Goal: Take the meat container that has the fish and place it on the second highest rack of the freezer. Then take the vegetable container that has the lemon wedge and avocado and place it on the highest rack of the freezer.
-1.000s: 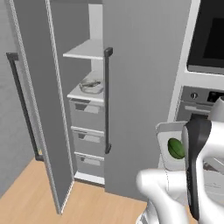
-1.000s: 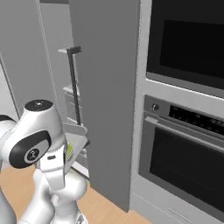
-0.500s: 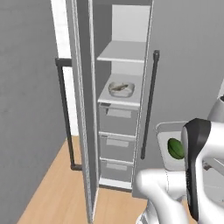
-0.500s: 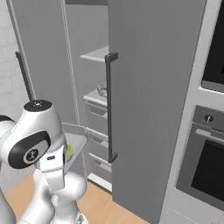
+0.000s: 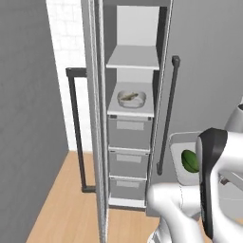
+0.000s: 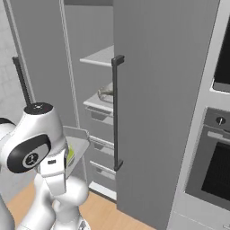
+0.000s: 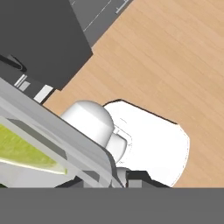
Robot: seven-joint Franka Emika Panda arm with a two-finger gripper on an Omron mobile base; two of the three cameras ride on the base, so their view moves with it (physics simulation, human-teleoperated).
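Left base view: the tall grey freezer cabinet (image 5: 190, 57) stands open, its long dark vertical bar handle (image 5: 167, 114) on the panel right of the opening. Inside are two flat pale shelves. The upper pale grey shelf, the highest rack (image 5: 134, 58), is bare. On the lower pale shelf (image 5: 131, 109) sits a shallow grey meat container (image 5: 131, 99) with the small slender brownish fish (image 5: 129, 97) lying in it. Below that shelf are three grey drawers (image 5: 129, 161), stacked one above another. The light wooden floor (image 5: 61, 204) runs up to the foot of the cabinet.

At the lower right of this view the white arm carries a pale grey vegetable container (image 5: 187, 156), well apart from the shelves and lower than both. The dark green rounded avocado (image 5: 191, 161) lies in it, partly hidden behind the dark band of the arm.

In the right base view the same container (image 6: 76, 146) shows as a grey tray edge just beside the arm's round white joint, with a sliver of yellow-green at its inner side. The black-glass oven (image 6: 215, 170) stands to the right of the freezer.

In the hand view the tray's grey wall (image 7: 57, 131) crosses the lower left, with a yellow-green patch inside it that I take to be the lemon wedge (image 7: 22, 151). The gripper's fingers show at the bottom edge, nearly closed on the tray's wall.
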